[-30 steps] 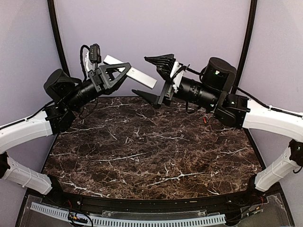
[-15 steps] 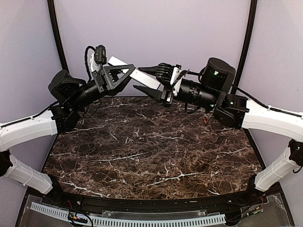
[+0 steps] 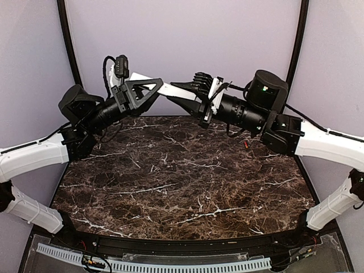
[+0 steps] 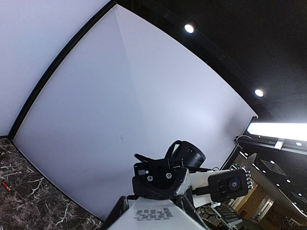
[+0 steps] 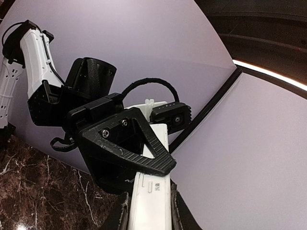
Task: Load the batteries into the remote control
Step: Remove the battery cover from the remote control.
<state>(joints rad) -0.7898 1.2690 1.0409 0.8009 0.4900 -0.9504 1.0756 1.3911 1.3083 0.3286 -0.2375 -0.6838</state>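
The remote control [image 3: 169, 89], a long white bar, hangs in the air over the back of the table, held at both ends. My left gripper [image 3: 149, 90] is shut on its left part. My right gripper [image 3: 190, 94] is shut on its right end. In the right wrist view the remote control [image 5: 152, 189] runs between my right gripper's [image 5: 149, 211] two fingers, with the left gripper [image 5: 125, 146] clamped across it further up. The left wrist view has the remote control [image 4: 154, 216] at the bottom edge. One tiny red battery [image 3: 245, 144] lies on the table under the right arm.
The dark marble table [image 3: 182, 182] stretches below both arms. Purple walls [image 3: 187, 40] enclose the back and sides, with black posts [image 3: 67, 40] at the corners. A perforated white strip [image 3: 153, 265] runs along the near edge.
My right gripper has stayed nearly in place and gone from wide open to shut on the remote control's free end. The left gripper has kept its hold and shifted slightly right.
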